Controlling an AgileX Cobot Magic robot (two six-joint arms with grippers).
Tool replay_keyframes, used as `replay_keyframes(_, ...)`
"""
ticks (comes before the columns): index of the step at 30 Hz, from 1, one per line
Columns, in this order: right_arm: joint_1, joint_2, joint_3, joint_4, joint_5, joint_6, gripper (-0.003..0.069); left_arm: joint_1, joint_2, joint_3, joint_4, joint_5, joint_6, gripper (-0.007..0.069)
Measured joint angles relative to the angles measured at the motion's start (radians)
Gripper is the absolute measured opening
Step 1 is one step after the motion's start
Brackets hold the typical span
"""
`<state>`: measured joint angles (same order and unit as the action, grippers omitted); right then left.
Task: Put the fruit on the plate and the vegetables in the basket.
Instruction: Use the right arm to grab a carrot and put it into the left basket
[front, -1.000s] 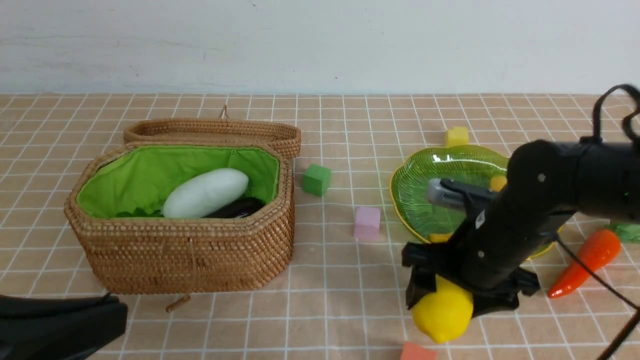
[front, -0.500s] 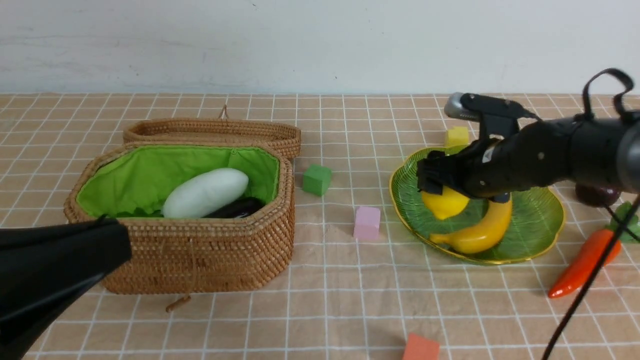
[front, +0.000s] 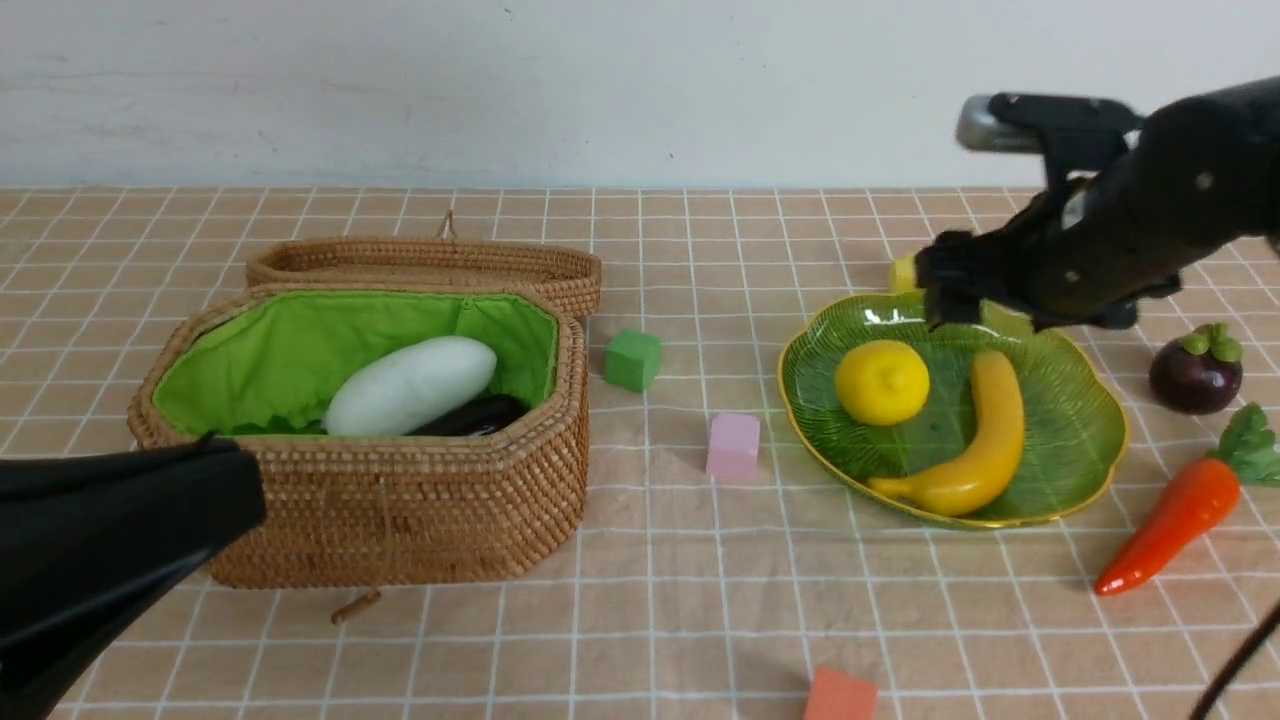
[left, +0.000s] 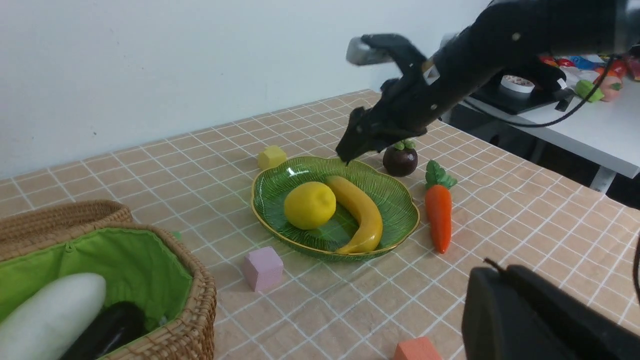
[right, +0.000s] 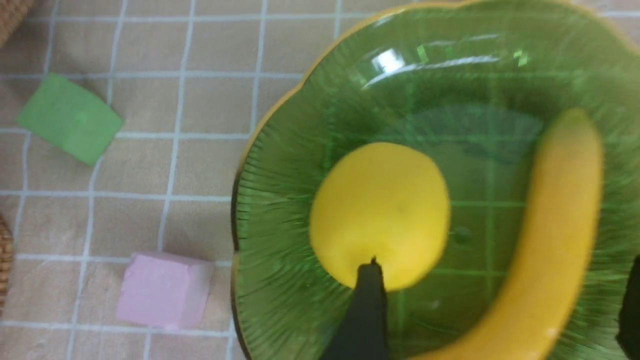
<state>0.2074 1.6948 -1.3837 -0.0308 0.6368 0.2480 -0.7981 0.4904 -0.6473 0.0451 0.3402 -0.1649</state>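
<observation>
Our right gripper (front: 940, 295) hangs over the far rim of the plate (front: 1070, 420), jaws spread wide and empty, which the front view shows. Lemon (front: 881, 381) and banana (front: 975, 440) lie on the plate. Mangosteen (front: 1195, 372) and carrot (front: 1170, 525) sit by the table's right edge. Radish (front: 410, 385) and eggplant (front: 475, 415) lie in the basket (front: 400, 510) toward the left edge. We cannot tell whether our left gripper (front: 150, 520) is parted or closed.

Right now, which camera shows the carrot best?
The left wrist view: the carrot lies whole beside the plate. The front view shows it too, pushed against the right edge. The right wrist view misses it.
</observation>
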Motion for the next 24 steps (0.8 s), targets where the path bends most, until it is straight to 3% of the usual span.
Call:
replay_keyframes(2, -0.039, -0.029, 0.0, 0.0, 0.071, 0.017, 0.0571, 0.0, 0.0, 0.0, 0.001, -0.005, 0.0, -0.0013)
replay_keyframes(5, -0.178, -0.057, 0.03, 0.01, 0.247, 0.054, 0.0504, 0.0, 0.0, 0.0, 0.001, -0.013, 0.0, -0.0013)
replay_keyframes(10, -0.313, -0.041, 0.172, 0.077, 0.209, 0.082, 0.0498, 0.0, 0.0, 0.0, 0.001, -0.013, 0.0, -0.0013)
replay_keyframes(20, -0.37, 0.143, 0.201, 0.141, 0.046, 0.09, 0.0521, 0.0, 0.0, 0.0, 0.001, 0.001, 0.0, -0.0013)
replay_keyframes(24, -0.37, 0.202, 0.2, 0.143, 0.029, 0.061, 0.0454, 0.0, 0.0, 0.0, 0.001, 0.006, 0.0, -0.0013)
